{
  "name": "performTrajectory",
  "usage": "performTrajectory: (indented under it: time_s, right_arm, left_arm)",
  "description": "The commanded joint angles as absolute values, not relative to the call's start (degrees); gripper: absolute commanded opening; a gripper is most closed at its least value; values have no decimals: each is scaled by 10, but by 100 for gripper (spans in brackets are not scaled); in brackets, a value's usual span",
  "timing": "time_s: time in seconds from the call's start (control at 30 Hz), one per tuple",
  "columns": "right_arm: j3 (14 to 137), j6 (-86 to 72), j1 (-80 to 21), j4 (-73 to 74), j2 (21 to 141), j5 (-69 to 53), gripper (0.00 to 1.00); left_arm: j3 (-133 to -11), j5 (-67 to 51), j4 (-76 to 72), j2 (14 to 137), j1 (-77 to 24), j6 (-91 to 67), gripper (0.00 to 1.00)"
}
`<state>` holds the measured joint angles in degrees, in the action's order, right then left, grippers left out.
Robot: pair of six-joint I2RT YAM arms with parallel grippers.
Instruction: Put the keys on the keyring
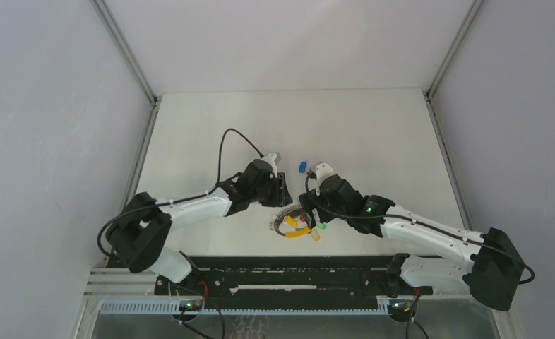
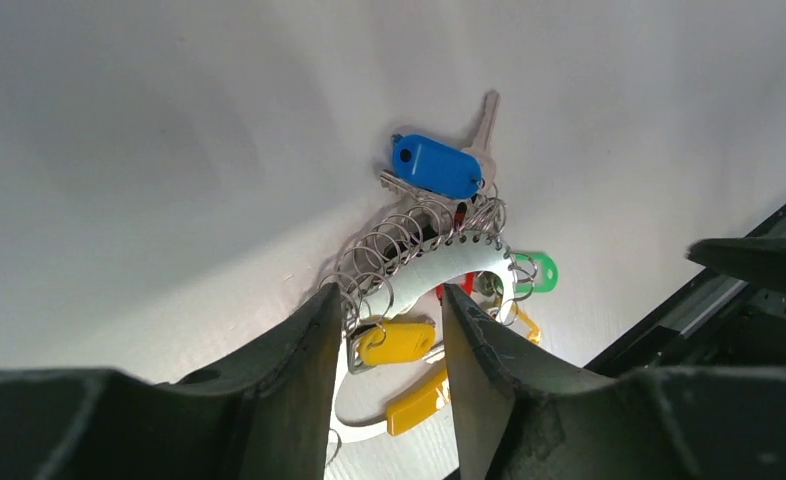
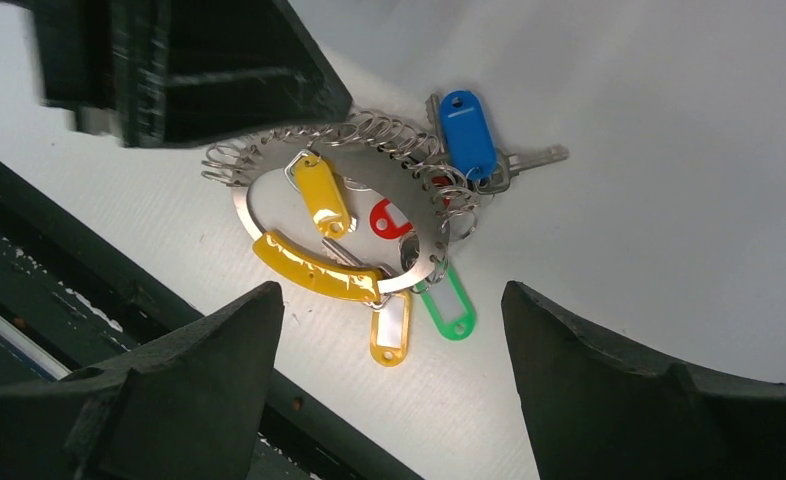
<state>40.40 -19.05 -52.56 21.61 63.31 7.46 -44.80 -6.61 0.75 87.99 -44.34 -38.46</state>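
Keyring (image 1: 286,220) lies flat on the tabletop (image 1: 373,127), close to the near edge and about midway along it, between the two arms. It is a grey metal band fringed with small wire loops, with a yellow curved section (image 3: 314,268) on its near side. Keys (image 2: 399,342) are clustered on and around it. Blue-headed key (image 3: 467,133) is at the far end against the wire loops, silver blade pointing away. Solid yellow-headed key (image 3: 324,192) is inside the loop, hung from a small ring at the band. Red head (image 3: 381,222) is partly under the band. Green head (image 3: 449,308) and yellow-framed head (image 3: 390,330) are just outside the near-right side. Which of the others are actually threaded: cannot tell. Left gripper (image 2: 389,292) is low over the far-left arc, fingers (image 2: 304,360) about half closed and opening just above the band and wire loops, nothing between them. Right gripper (image 3: 389,292) is above the cluster, jaws wide apart, holding nothing
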Motion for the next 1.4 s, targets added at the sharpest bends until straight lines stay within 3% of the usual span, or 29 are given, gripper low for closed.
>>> performTrajectory:
  time_s: [0.0,0.27,0.53,1.03,1.37]
  right_arm:
    - [402,-188,-530,195,642,88,80]
    - [402,-170,-521,185,645,83,79]
    - [402,-169,-518,184,654,81,79]
    - [402,-170,-518,193,652,92,79]
    - [402,-169,-515,197,648,96,79]
  left_arm:
    - [-436,14,50,788,-444,-342,48]
    - [-357,38,139,669,-454,-322,54]
    - [-328,69,174,608,-531,-280,54]
    - [-370,57,143,728,-581,-252,39]
    - [-391,57,114,775,-581,-235,38]
